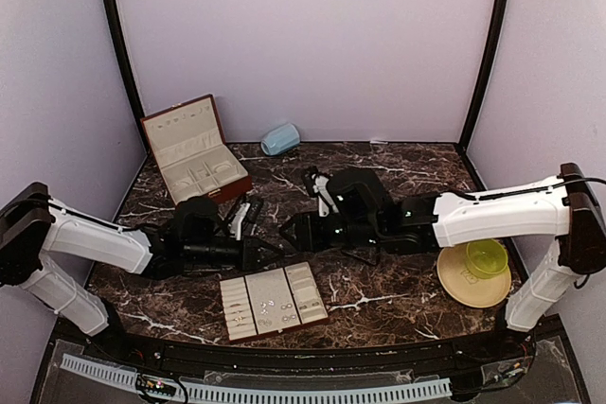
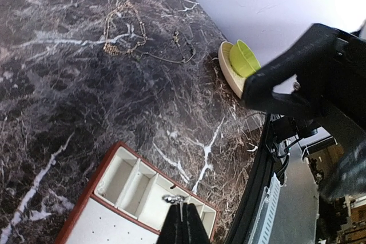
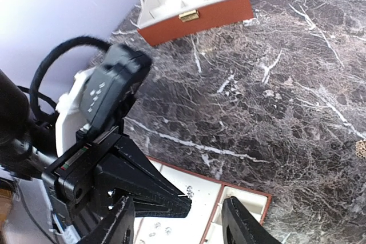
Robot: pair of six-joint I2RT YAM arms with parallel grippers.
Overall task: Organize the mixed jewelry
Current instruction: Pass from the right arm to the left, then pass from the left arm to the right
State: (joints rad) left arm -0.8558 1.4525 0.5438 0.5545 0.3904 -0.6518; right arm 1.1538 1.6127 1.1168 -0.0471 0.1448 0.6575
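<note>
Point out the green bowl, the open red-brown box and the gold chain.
Green bowl [image 1: 487, 257]: top view, on its inside.
Red-brown box [image 3: 200, 12]: right wrist view, on its front wall.
Gold chain [image 2: 121, 30]: left wrist view, on its tangled loops.

Both arms have white shells on the long links and black joints, and dark brown housings at the shoulders. The left hand [image 1: 268, 253] and the right hand [image 1: 291, 230] are black, each with two pointed, wedge-shaped fingers [image 3: 117, 228]. A black cable loops over the left wrist, beside a white bracket. A thin black cable leaves the right shoulder.
</note>
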